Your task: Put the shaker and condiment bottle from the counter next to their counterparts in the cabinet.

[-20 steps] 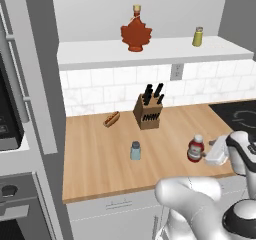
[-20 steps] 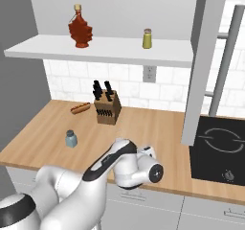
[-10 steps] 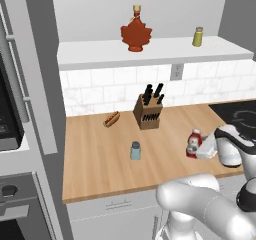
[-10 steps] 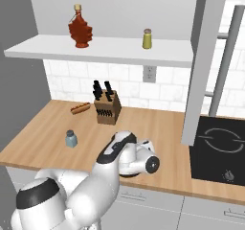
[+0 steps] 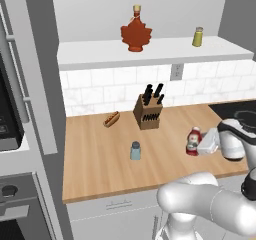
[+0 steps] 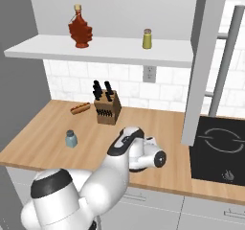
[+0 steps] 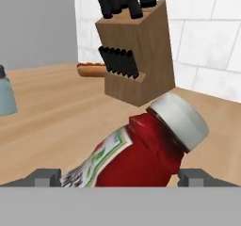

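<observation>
- Red ketchup bottle point(image 7: 141, 154) lies between the two finger tips point(image 7: 47, 177) in the hand view, slanted across the frame with its white cap up and to the right; the view rolls with the hand, so the slant may not be the bottle's own.
- The fingers stand wide, one on each side of the bottle, and hold it.
- In the left base view the bottle point(image 5: 193, 141) is being lifted off the counter point(image 5: 100, 164) at the right, held in the gripper point(image 5: 206, 145).
- The shaker point(image 5: 135, 150) sits well to the left, near the counter's middle, in front of the knife block point(image 5: 148, 111).
- The leaf bottle point(image 5: 136, 31) and the olive shaker point(image 5: 198, 36) wait on the shelf point(image 5: 150, 54) above.
- Risk: if the fingers have shut off-centre on the round body, the bottle may tip or squirt out.
- Risk: a low grip could let it swing on the lift to the shelf.
</observation>
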Controlling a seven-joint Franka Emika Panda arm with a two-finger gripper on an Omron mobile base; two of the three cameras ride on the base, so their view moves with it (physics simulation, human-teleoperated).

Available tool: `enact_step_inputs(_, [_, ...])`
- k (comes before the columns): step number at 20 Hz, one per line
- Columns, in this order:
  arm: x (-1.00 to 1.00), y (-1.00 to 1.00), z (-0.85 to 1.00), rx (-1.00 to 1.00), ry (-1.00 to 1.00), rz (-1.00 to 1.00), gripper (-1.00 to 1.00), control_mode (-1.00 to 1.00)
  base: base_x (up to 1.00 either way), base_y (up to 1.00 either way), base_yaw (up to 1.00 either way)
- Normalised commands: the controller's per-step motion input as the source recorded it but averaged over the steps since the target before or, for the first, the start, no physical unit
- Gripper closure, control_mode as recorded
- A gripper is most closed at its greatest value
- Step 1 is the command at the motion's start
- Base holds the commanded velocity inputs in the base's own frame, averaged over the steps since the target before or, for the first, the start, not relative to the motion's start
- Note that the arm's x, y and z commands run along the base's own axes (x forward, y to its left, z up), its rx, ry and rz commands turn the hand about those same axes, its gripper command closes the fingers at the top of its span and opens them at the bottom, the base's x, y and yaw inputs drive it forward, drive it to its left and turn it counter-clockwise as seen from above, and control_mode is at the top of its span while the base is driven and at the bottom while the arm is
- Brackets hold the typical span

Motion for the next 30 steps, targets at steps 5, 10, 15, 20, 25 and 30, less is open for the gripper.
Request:
enact_step_inputs(5, [0.00, 0.21, 0.16, 0.00, -0.17, 0.15, 1.00, -1.00, 0.00, 0.00, 0.00])
enact_step_inputs(10, [-0.16, 0.00, 0.29, 0.00, -0.11, 0.03, 1.00, -1.00, 0.00, 0.00, 0.00])
enact_step_inputs(15, [-0.05, 0.05, 0.52, 0.00, -0.24, 0.00, 1.00, -1.00, 0.00, 0.00, 0.00])
enact_step_inputs(20, [0.00, 0.15, 0.70, 0.00, -0.24, 0.00, 1.00, -1.00, 0.00, 0.00, 0.00])
enact_step_inputs(25, [0.00, 0.29, 0.69, 0.00, -0.13, 0.00, 1.00, -1.00, 0.00, 0.00, 0.00])
enact_step_inputs(30, [0.00, 0.27, 0.78, 0.00, -0.11, 0.00, 1.00, -1.00, 0.00, 0.00, 0.00])
